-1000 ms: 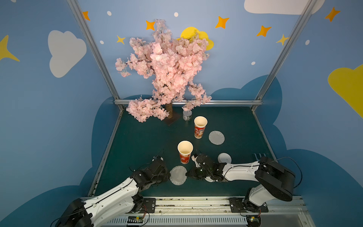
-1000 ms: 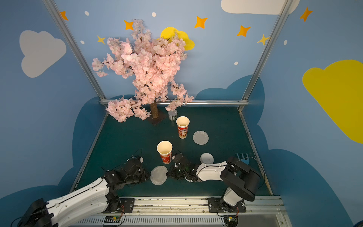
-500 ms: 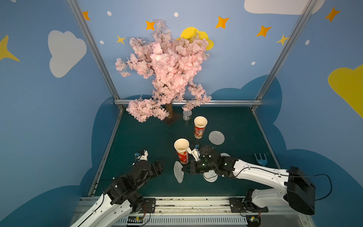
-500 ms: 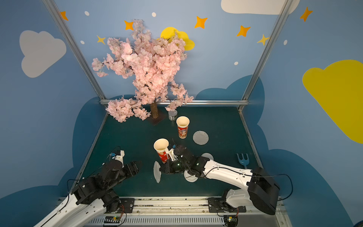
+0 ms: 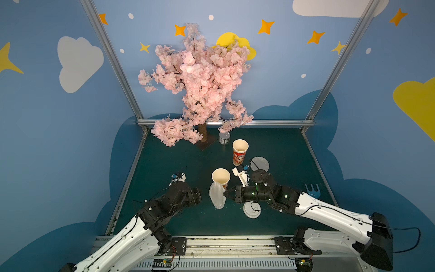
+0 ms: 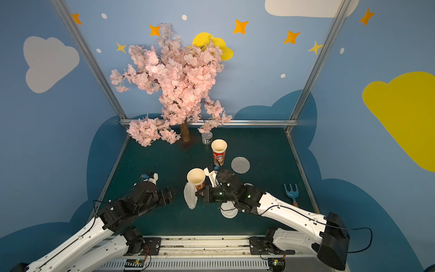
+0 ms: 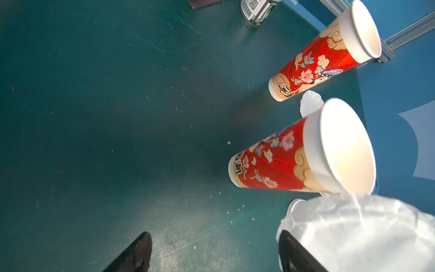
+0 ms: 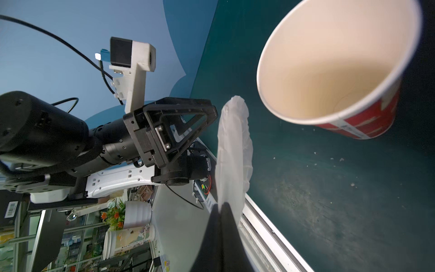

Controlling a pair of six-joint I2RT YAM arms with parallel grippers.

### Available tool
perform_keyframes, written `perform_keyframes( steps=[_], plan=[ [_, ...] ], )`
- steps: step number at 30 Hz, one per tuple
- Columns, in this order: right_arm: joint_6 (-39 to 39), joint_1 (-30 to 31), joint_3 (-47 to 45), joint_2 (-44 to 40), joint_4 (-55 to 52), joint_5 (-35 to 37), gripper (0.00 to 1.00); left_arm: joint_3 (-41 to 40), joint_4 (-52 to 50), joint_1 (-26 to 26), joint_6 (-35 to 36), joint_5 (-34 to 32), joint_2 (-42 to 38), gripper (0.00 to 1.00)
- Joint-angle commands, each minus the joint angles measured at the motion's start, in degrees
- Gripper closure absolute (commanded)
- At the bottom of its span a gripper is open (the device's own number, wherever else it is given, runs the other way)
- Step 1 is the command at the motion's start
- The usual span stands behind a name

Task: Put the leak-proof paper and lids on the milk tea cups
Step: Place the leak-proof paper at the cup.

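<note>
We see one sheet of leak-proof paper [image 5: 217,195] up off the surface [image 5: 164,164], standing almost on edge with its crinkled rim pointing up and down. It hangs just beside the nearer milk tea cup [image 5: 220,177], on the robot's side of it. In the right wrist view a narrow gap shows between the sheet [image 8: 233,150] and the cup's mouth [image 8: 329,70], so the cup is uncovered.

The right claw [image 5: 227,193] is clenched on the sheet's edge. Its two dark fingertips [image 8: 222,212] are pressed together over the thin paper. The left claw [image 5: 199,196] faces the sheet from the opposite side, a little apart from it. In the left wrist view its fingers [image 7: 141,247] are spread wide with only bare surface between them, so it is released.

The farther milk tea cup [image 5: 240,150] stands upright behind the nearer one, and its mouth is uncovered too. The second sheet of leak-proof paper [image 5: 260,163] lies flat on the surface just to the right of it.

A white plastic lid [image 5: 251,209] rests on the surface under the right arm's wrist. Toward the back, a small grey can [image 5: 224,137] stands near the base of a pink cherry blossom tree [image 5: 200,82]. A blue fork [image 5: 312,189] lies near the surface's right edge, well apart from the cups.
</note>
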Motion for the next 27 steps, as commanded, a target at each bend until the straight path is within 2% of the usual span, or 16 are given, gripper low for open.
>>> perform_keyframes(
  steps=[1,6,21,27],
  plan=[
    [-2.40,-2.63,2.94,0.66,-0.83,-0.41,1.00,1.96,2.59,0.49,2.45,1.37,0.91,0.15],
    [-2.47,-6.28,2.95,1.42,0.72,-2.06,1.00,2.34,3.76,0.80,2.90,2.64,2.69,0.15],
    [-1.83,-9.48,2.85,2.38,1.79,-4.87,1.00,2.69,4.71,2.05,3.40,3.97,3.86,0.15],
    [-2.46,-12.72,3.60,3.64,1.67,-6.67,1.00,3.28,5.13,2.41,3.87,4.59,4.48,0.15]
  ],
)
